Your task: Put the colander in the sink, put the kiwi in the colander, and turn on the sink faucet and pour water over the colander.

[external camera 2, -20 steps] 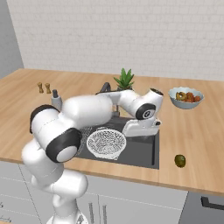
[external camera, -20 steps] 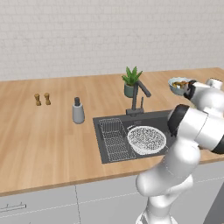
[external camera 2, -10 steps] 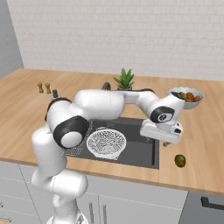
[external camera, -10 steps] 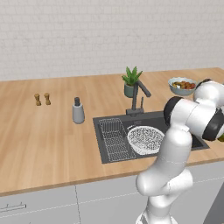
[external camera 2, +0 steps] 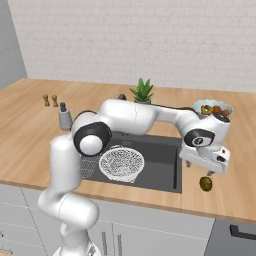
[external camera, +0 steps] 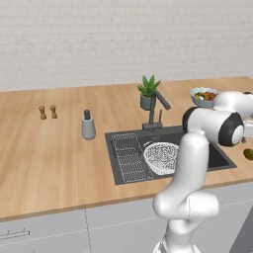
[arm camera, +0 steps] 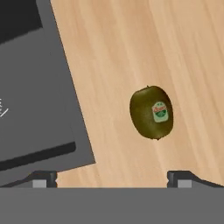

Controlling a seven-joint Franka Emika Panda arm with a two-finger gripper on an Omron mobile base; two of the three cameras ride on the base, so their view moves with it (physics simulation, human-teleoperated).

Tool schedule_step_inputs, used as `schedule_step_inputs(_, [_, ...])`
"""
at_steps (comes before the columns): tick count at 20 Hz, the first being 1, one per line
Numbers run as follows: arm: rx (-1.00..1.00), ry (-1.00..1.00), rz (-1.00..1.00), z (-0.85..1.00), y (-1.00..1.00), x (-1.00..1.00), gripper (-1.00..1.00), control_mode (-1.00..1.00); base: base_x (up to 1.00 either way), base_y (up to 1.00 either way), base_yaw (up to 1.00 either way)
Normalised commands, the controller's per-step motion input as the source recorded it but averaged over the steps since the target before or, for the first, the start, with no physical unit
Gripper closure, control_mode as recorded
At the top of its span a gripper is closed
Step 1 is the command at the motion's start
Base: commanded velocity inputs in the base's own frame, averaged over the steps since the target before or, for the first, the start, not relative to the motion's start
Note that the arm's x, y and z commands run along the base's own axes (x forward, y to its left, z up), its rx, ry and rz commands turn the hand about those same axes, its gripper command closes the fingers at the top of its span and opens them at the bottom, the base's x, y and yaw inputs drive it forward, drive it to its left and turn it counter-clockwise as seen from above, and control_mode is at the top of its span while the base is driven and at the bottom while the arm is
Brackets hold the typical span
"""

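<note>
Left base view: the colander [external camera: 162, 157] sits inside the sink [external camera: 220, 157], below the sink faucet [external camera: 155, 109]; the kiwi [external camera: 248, 153] lies on the counter just right of the sink.

Right base view: the gripper [external camera 2: 202, 168] hovers above the kiwi [external camera 2: 205, 184], beside the sink [external camera 2: 160, 161].

Hand view: fingertips [arm camera: 42, 179] stand wide apart, gripping nothing; kiwi [arm camera: 151, 112] beside the sink's corner.

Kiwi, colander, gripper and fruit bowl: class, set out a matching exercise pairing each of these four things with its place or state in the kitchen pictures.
Column 1:
1. kiwi
2. colander
3. gripper
4. fruit bowl

Column 2:
A. in the sink, beside the wire rack
B. open, above the fruit
C. on the counter right of the sink
D. far back on the counter, holding red and yellow fruit

Pairs: 1-C, 2-A, 3-B, 4-D
</note>
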Motion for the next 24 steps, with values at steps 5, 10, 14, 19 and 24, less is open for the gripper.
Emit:
schedule_step_inputs(5, [-0.12, -0.02, -0.13, -0.35, -0.28, 0.00, -1.00, -1.00, 0.00, 0.00, 0.00])
schedule_step_inputs(10, [-0.14, -0.01, -0.05, -0.44, -0.04, 0.00, -1.00, -1.00, 0.00, 0.00, 0.00])
schedule_step_inputs(14, [-0.08, 0.00, 0.00, -0.44, 0.00, 0.00, -1.00, -1.00, 0.00, 0.00, 0.00])
schedule_step_inputs(19, [-0.02, 0.00, 0.00, -0.39, 0.00, 0.00, -1.00, -1.00, 0.00, 0.00, 0.00])
schedule_step_inputs(24, [0.00, 0.00, 0.01, -0.21, 0.00, 0.00, -1.00, -1.00, 0.00, 0.00, 0.00])
